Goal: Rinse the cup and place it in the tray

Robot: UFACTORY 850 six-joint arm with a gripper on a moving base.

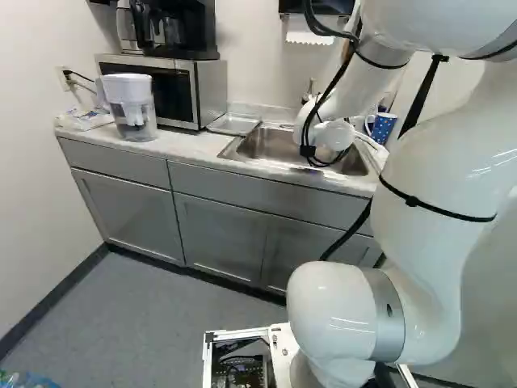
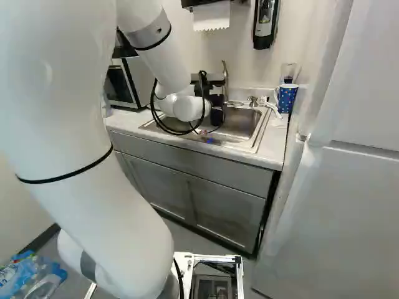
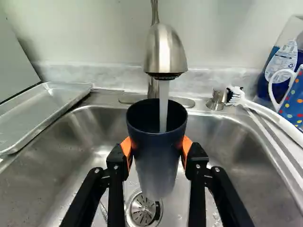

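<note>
snugly, end effector (image 2: pixel 216 103) spans and grips cup (image 3: pixel 157 163)

White wall (image 1: pixel 250 48), gray cabinets (image 1: pixel 218 234), blue-gray floor (image 1: pixel 161 311)

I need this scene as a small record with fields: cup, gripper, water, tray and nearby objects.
cup: dark blue, tapered, opening upward, above the round metal drain
gripper: black, two-fingered, closed on the cup from two sides
water: running from the brushed metal faucet into the cup
tray: shallow, rectangular, metal, beside the steel sink; cup not yet in it
nearby: white-handled brush; blue mug with coloured dots
</note>
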